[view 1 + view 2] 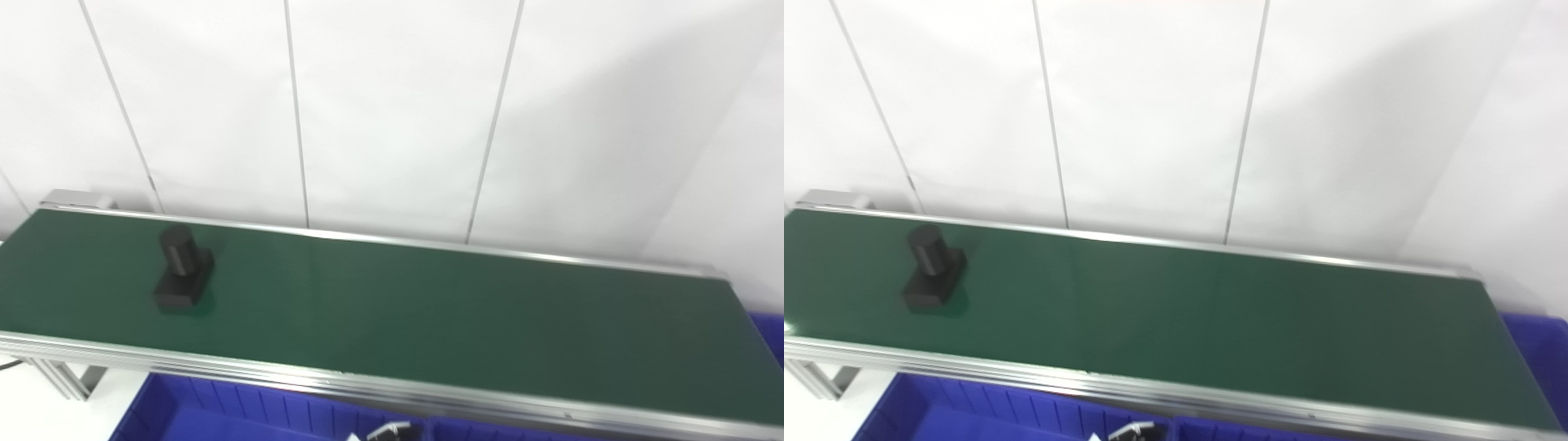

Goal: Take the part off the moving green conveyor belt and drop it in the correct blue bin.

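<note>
A black part [182,267], a short cylinder standing on a square base, rides on the green conveyor belt [429,312] near its left end. The same black part [933,268] shows in the right eye view on the green belt [1182,306]. Neither hand appears in either view. Below the belt's near rail lies a blue bin [202,413], its ribbed wall showing. A small grey-and-white object [386,432] pokes up at the bottom edge inside the bin area; what it is cannot be told.
The belt has aluminium side rails [245,367] and a metal leg [64,376] at the left. Another blue bin [1537,355] sits past the belt's right end. White panelled wall [392,110] stands behind.
</note>
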Tool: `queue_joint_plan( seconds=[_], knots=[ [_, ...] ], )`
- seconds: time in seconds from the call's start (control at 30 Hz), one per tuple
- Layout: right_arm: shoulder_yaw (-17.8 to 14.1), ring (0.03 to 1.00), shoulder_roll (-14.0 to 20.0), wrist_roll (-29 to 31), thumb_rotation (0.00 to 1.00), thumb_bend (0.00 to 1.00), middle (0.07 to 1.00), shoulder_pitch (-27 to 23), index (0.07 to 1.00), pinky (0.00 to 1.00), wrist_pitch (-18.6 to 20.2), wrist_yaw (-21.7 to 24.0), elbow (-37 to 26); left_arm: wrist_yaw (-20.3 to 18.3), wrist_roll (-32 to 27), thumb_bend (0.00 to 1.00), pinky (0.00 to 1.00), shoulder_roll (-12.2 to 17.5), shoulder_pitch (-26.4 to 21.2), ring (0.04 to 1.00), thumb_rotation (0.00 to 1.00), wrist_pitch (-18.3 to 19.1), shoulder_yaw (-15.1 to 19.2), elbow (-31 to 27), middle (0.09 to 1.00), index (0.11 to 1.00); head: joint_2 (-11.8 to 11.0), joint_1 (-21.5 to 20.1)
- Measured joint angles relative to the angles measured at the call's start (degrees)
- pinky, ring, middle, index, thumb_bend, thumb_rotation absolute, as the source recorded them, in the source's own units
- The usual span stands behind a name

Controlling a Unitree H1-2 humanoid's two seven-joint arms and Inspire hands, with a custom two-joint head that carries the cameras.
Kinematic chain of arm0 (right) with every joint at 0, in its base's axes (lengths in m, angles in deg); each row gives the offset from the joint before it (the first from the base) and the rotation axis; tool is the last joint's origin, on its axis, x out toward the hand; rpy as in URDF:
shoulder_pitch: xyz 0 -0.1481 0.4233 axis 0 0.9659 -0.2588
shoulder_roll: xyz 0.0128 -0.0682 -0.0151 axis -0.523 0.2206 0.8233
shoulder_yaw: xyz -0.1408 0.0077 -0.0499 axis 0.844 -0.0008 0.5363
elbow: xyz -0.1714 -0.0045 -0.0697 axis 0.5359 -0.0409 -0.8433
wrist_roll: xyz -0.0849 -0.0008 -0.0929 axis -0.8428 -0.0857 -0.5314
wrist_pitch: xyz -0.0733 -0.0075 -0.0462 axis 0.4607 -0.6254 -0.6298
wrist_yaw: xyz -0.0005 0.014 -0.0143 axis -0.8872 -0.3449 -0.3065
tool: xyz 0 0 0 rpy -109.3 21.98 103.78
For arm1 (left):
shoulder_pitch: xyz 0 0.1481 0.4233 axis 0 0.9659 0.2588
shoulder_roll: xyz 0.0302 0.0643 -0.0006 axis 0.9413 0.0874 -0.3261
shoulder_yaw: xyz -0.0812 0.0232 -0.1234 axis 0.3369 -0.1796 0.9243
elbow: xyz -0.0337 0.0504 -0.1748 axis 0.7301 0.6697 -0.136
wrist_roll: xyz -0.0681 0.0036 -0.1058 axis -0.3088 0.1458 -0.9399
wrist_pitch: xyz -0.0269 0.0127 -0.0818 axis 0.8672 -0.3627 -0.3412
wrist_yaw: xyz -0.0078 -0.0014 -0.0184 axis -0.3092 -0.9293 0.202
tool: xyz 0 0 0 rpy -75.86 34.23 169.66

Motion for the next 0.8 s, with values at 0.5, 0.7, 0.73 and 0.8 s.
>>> queue_joint_plan(
  seconds=[0.5,0.7,0.73,0.8],
  knots=[
    [-0.59,0.93,0.55,0.66,0.98,0.86,0.924,0.07,0.872,0.91,0.0,0.21,0.08,2.68,-1.81,1.0,0.53,0.07,-0.67,0.72,0.9,0.0,-2.69,1.17,0.762,0.728,0.79,0.62],
    [1.22,0.9,2.5,-0.7,0.99,0.89,0.9,0.96,0.868,0.87,0.04,-1.29,-5.52,2.78,-1.87,1.0,0.54,0.02,-1.39,0.721,0.88,-0.01,-2.84,1.92,0.758,0.725,0.61,-0.51],
    [1.58,0.896,2.99,-0.94,0.99,0.89,0.896,1.15,0.867,0.87,0.05,-1.77,-7.08,2.73,-1.88,1.0,0.54,-0.01,-1.56,0.721,0.88,0.0,-2.83,2.06,0.758,0.725,0.61,-0.52],
    [2.4,0.896,4.12,-1.41,0.99,0.9,0.896,1.7,0.878,0.88,0.04,-2.52,-11.36,2.39,-2.16,1.0,0.54,-0.06,-1.85,0.72,0.87,0.0,-2.76,2.35,0.759,0.724,0.7,-0.96]
  ],
)
